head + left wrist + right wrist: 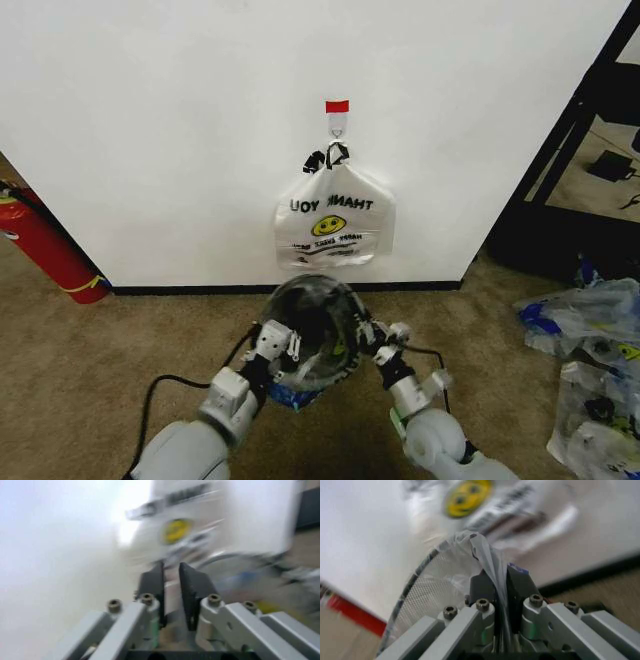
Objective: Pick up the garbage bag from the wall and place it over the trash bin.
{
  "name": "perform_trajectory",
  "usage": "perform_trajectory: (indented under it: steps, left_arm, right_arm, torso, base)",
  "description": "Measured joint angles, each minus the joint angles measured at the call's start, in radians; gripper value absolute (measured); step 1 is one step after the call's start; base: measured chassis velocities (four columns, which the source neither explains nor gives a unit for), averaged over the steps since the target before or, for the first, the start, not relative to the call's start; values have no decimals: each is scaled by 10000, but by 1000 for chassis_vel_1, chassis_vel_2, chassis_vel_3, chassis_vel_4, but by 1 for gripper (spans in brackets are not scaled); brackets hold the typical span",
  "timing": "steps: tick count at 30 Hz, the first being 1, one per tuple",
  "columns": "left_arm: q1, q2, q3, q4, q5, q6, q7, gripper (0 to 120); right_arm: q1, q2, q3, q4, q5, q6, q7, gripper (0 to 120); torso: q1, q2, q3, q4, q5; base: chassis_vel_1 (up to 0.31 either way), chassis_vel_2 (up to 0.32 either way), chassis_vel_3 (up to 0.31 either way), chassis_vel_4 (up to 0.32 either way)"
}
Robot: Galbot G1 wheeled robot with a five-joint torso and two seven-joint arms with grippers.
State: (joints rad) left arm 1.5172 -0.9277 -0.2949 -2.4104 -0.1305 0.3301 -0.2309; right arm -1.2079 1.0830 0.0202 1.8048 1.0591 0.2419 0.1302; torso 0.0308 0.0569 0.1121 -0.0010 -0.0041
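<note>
The garbage bag (318,305), thin and see-through, is stretched over the top of the round black mesh trash bin (305,365), which stands on the carpet close to the white wall (180,120). My left gripper (282,345) is at the bin's left rim, slightly open at the bag's film (171,592). At the right rim my right gripper (373,342) is shut on a fold of the same bag (490,560). The right wrist view shows the bin's mesh rim (415,583) curving away under the plastic. A blue patch of the bag hangs at the bin's near side.
A whiter THANK YOU smiley bag (333,222) with black-taped handles hangs from a hook (338,126) under red tape. A red fire extinguisher (45,248) leans at the left. More plastic bags (590,340) lie on the right, near a black shelf (585,120).
</note>
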Motion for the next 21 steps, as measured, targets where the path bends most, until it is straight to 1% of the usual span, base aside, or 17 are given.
perform_trajectory:
  steps: [1, 2, 3, 4, 5, 6, 7, 9, 10, 12, 13, 14, 15, 17, 18, 19, 21]
  left_arm:
    - [298, 238, -383, -65, 26, 91, -168, 22]
    - [298, 238, -383, -65, 26, 91, -168, 22]
    - [493, 394, -567, -83, 23, 199, -285, 25]
    - [860, 686, -769, -72, -92, 473, -555, 30]
    - [1039, 850, -784, -28, -285, 613, -720, 32]
    - [1122, 934, -768, 8, -455, 691, -799, 32]
    - [1230, 1060, -653, 81, -934, 843, -865, 41]
    - [1268, 1092, -356, 138, -1800, 1036, -738, 49]
    - [1179, 1005, -145, 148, -2352, 1078, -445, 54]
    - [1127, 955, -69, 147, -2525, 1084, -277, 56]
    - [1070, 901, -5, 148, -2671, 1091, -99, 61]
    - [1008, 846, 54, 147, -2787, 1102, 67, 63]
    - [824, 721, 209, 165, -3029, 1225, 399, 68]
    - [610, 620, 397, 405, -3103, 1323, 636, 65]
    - [479, 563, 499, 606, -3058, 1327, 728, 61]
    - [479, 563, 499, 606, -3058, 1327, 728, 61]
    - [314, 491, 599, 903, -2958, 1323, 841, 52]
  right_arm:
    - [-6, 2, 151, 163, 407, -132, 215, 1]
    - [-6, 2, 151, 163, 407, -132, 215, 1]
    - [-16, 8, 246, 272, 630, -200, 320, 1]
    - [-69, 43, 447, 483, 1014, -294, 464, 1]
    - [-120, 81, 587, 597, 1198, -338, 505, 1]
    - [-149, 101, 649, 648, 1267, -350, 513, 1]
    - [-224, 154, 795, 778, 1405, -363, 519, 1]
    - [-293, 235, 932, 925, 1526, -364, 521, 1]
    - [-335, 283, 951, 1016, 1539, -365, 518, 1]
    - [-360, 302, 953, 1061, 1539, -365, 517, 1]
    - [-391, 323, 952, 1119, 1536, -365, 516, 1]
    - [-415, 333, 953, 1165, 1530, -365, 515, 1]
    - [-518, 354, 952, 1344, 1493, -365, 507, 1]
    - [-634, 356, 951, 1539, 1439, -364, 500, 1]
    - [-706, 357, 947, 1664, 1396, -362, 495, 1]
    - [-706, 357, 947, 1664, 1396, -362, 495, 1]
    - [-777, 348, 935, 1815, 1347, -360, 491, 1]
  torso:
    - [0, 0, 0, 4, 1]
    - [0, 0, 0, 4, 1]
    - [0, 0, 0, 4, 0]
    - [0, 0, 0, 4, 0]
    - [0, 0, 0, 6, 0]
    - [-1, 0, 0, 4, 1]
    - [0, 0, 0, 0, 0]
    - [0, 0, 0, -2, -2]
    - [0, 0, 0, -1, 0]
    - [0, 0, 0, -1, -1]
    - [0, 0, 0, -1, -1]
    - [0, 0, 0, -1, -1]
    - [-1, 0, 0, 0, -1]
    - [0, 0, 0, 0, 0]
    - [0, 0, 0, -1, -1]
    - [0, 0, 0, -1, -1]
    - [0, 0, 0, 0, -1]
  base:
    - [0, 0, 0, 0]
    - [0, 0, 0, 0]
    - [0, 0, 0, 0]
    - [0, 0, 0, 0]
    - [0, 0, 0, 0]
    - [0, 0, 0, 0]
    - [0, 0, 0, 0]
    - [0, 0, 0, 0]
    - [0, 0, 0, 0]
    - [0, 0, 0, 0]
    - [0, 0, 0, 0]
    - [0, 0, 0, 0]
    - [0, 0, 0, 0]
    - [0, 0, 0, 0]
    - [0, 0, 0, 0]
    - [0, 0, 0, 0]
    - [0, 0, 0, 0]
